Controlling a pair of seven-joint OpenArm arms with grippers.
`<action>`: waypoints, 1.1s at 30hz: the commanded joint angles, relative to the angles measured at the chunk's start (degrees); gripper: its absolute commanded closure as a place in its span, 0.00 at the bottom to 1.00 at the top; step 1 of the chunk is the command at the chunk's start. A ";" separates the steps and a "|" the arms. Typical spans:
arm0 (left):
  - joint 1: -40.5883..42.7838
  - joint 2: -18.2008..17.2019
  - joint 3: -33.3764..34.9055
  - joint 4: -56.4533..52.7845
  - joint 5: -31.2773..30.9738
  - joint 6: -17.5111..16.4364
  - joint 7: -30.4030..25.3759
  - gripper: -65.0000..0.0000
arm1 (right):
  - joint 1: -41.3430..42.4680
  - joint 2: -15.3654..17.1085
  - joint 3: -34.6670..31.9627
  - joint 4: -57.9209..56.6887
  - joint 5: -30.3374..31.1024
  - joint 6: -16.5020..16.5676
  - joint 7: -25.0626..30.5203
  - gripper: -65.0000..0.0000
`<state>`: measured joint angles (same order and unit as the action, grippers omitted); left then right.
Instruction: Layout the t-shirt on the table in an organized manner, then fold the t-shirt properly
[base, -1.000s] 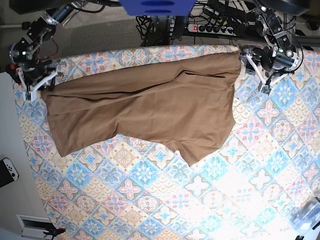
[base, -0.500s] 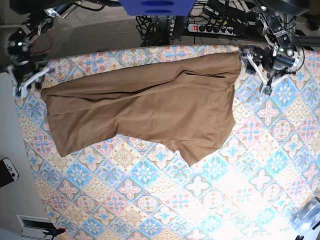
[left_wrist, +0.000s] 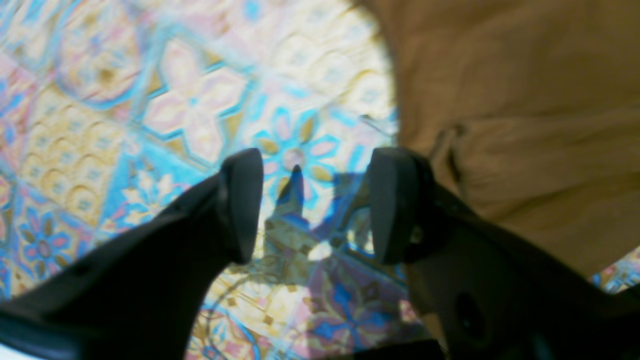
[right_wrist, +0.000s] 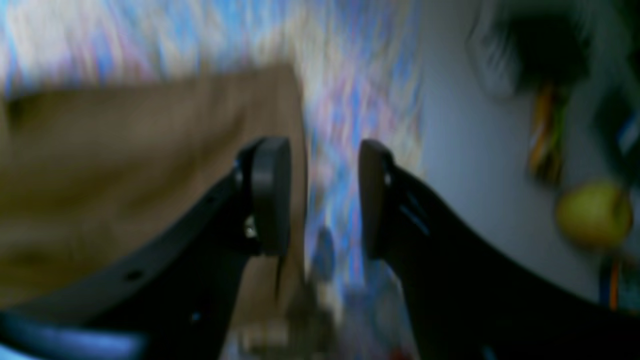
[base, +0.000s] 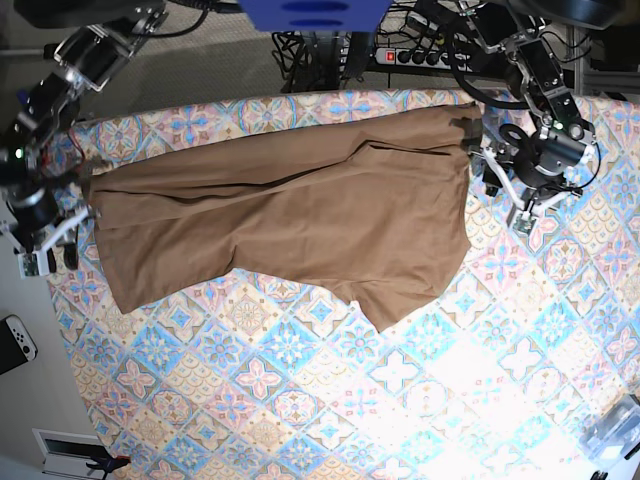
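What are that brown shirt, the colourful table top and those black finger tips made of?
The t-shirt looks like soft matte knit cloth, probably cotton: it lies in wrinkles and folds. The table seems covered in printed fabric with tile patterns, though a smooth vinyl sheet is possible. The left gripper has dull black fingers, likely moulded plastic, perhaps with rubbery pads; the blur leaves that open.

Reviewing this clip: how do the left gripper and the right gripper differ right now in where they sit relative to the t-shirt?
The left gripper hovers beside one side edge of the t-shirt, over the patterned table; the right gripper sits off the opposite edge, at the table's border. The left wrist view is fairly sharp; the right wrist view is motion-blurred. Both are open and hold nothing.
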<state>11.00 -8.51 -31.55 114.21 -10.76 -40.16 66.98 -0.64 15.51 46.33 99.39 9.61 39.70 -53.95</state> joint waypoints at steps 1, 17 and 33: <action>-0.41 -0.76 -0.32 1.00 0.17 0.16 -0.56 0.55 | -0.10 0.27 -0.22 -0.89 -0.42 0.30 -0.68 0.67; -7.18 -3.05 -0.05 0.73 0.70 0.16 -0.56 0.59 | 20.12 6.69 -15.86 -36.41 -0.60 0.30 11.62 0.67; -7.27 -3.05 -0.32 0.73 0.70 0.16 -0.56 0.60 | 32.86 16.10 -27.38 -75.97 -0.68 0.30 37.21 0.67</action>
<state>4.34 -10.96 -31.68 113.99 -9.78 -40.14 67.31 30.92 30.72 18.85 22.61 8.21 39.31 -18.11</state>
